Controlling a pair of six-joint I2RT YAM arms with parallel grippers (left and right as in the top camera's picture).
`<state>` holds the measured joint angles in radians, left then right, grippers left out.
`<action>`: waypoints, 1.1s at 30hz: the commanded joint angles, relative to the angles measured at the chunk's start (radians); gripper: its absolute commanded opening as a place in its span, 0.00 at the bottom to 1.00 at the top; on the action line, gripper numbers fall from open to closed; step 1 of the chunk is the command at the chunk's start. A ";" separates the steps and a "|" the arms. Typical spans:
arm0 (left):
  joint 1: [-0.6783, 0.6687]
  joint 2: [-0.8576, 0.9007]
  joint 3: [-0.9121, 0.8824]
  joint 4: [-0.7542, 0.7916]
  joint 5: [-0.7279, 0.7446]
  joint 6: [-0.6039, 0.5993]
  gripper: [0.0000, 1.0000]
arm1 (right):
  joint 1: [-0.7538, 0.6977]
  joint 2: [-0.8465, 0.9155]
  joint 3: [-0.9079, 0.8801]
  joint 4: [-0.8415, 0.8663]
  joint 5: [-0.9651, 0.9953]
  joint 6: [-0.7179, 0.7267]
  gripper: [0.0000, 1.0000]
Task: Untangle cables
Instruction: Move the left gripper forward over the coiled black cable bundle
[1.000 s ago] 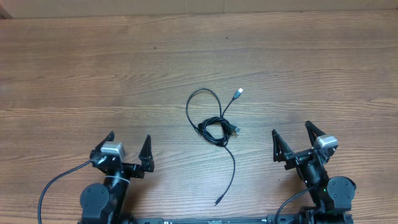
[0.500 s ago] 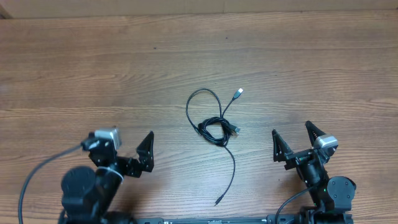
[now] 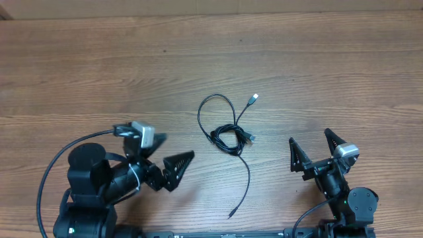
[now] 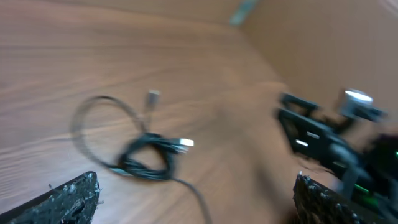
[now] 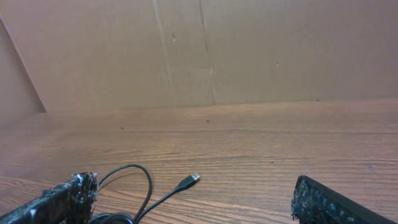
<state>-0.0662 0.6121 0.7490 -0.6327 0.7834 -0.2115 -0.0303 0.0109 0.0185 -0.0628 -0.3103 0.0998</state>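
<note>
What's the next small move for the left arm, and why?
Probably advance the left pincer toward the knotted clump of the cables, ready to close on one strand. It is open, empty and aimed at the clump, but apart from it. The right pincer, also open and empty, sits on the clump's other side.

obstacle: cables [image 3: 225,143] at centre | free: table [image 3: 317,59] wood all round them

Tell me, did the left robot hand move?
Yes. The left gripper swung right, closer to the tangled cables, which stayed put.
</note>
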 commanded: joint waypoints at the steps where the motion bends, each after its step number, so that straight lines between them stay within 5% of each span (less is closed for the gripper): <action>1: -0.006 0.009 0.024 0.000 0.203 -0.014 1.00 | 0.004 -0.008 -0.011 0.005 0.003 -0.008 1.00; 8: -0.006 0.021 0.024 -0.027 0.185 -0.084 1.00 | 0.004 -0.008 -0.011 0.005 0.003 -0.008 1.00; 21: -0.006 0.041 0.024 -0.229 -0.192 -0.758 0.86 | 0.004 -0.008 -0.011 0.005 0.003 -0.008 1.00; 33: -0.006 0.042 0.024 -0.238 -0.282 -0.753 0.75 | 0.004 -0.008 -0.011 0.005 0.003 -0.008 1.00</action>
<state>-0.0662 0.6529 0.7509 -0.8692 0.5594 -0.9478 -0.0303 0.0113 0.0185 -0.0620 -0.3103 0.1001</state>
